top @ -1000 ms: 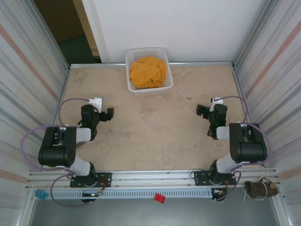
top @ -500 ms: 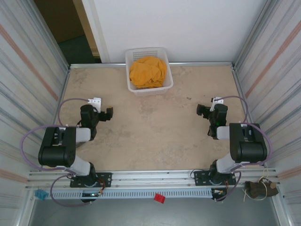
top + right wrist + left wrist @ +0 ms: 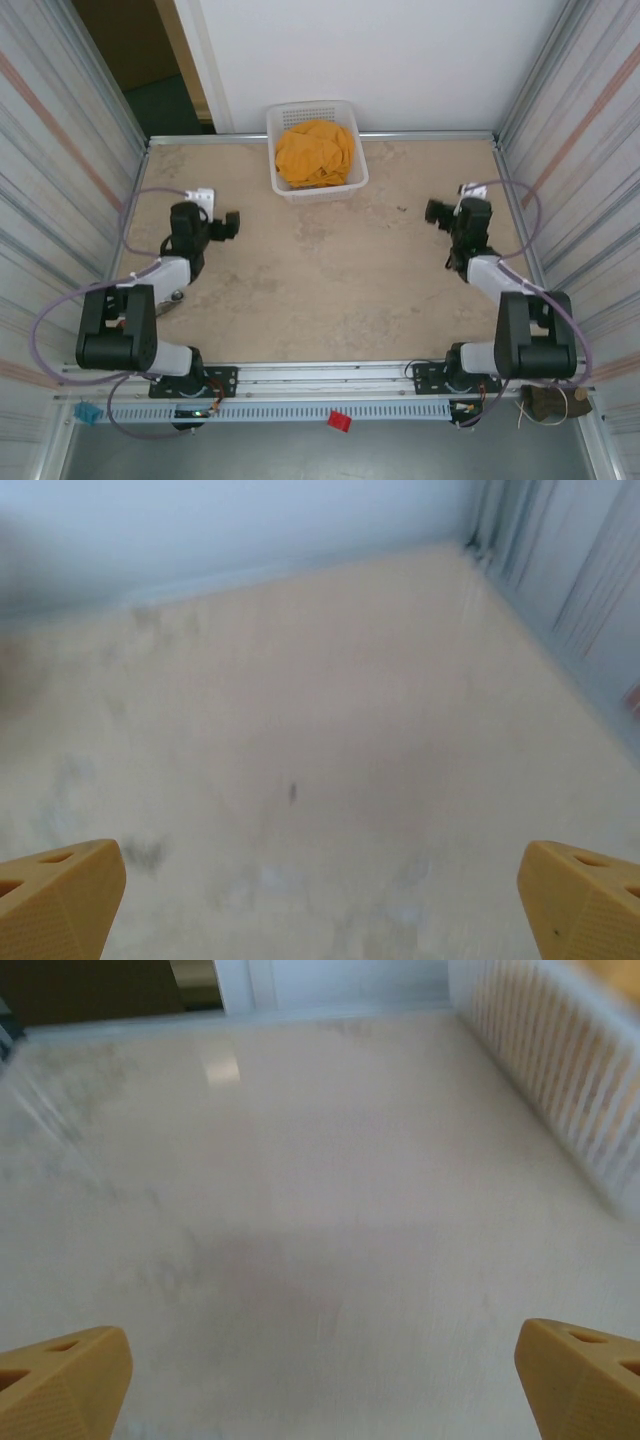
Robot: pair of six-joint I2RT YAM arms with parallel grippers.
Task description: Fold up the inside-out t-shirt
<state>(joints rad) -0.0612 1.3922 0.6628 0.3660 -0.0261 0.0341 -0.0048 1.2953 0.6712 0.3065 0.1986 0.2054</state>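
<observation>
Left claw (image 3: 230, 224) and right claw (image 3: 436, 212) both stand wide apart, gripping nothing, over the desk (image 3: 330, 280); the inside-out t-shirt (image 3: 315, 153) lies crumpled in the white basket (image 3: 312, 108) at the desk's far edge, well apart from both.

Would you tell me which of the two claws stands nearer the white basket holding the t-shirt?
The left claw: the basket shows its slatted wall close at the right of that wrist view, whereas the right claw faces bare table.

Wht basket (image 3: 320, 191) at tbl's (image 3: 330, 290) far edge.
</observation>
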